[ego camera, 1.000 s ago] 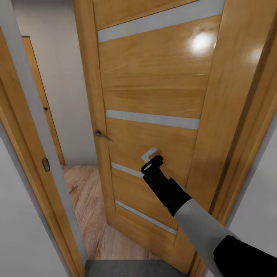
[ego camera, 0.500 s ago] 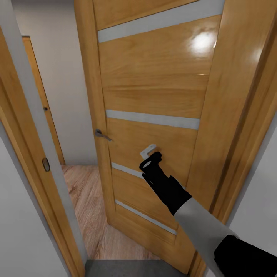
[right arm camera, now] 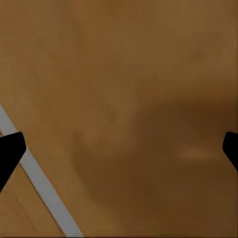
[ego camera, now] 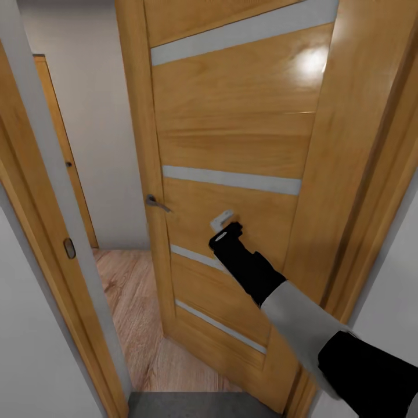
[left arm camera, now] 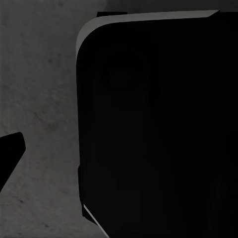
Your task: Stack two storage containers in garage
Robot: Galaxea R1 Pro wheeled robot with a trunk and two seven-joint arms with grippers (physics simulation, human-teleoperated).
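A robot stands in a doorway facing an orange-brown wooden door [ego camera: 232, 145] with frosted strips, swung partly open. The right gripper [ego camera: 223, 223], at the six o'clock side of centre in the head view, is pressed near or against the door panel; its wrist view shows both fingertips spread wide apart, holding nothing. The door's lever handle [ego camera: 155, 202] sits toward nine o'clock of the gripper. Light wood plank floor [ego camera: 133, 302] lies beyond the opening, at seven o'clock. The left gripper's state cannot be told from its dark wrist view. No storage container is in sight. Risk: the gripper may slide across the smooth panel, or the arm may jam against the door frame [ego camera: 52, 191] while passing.
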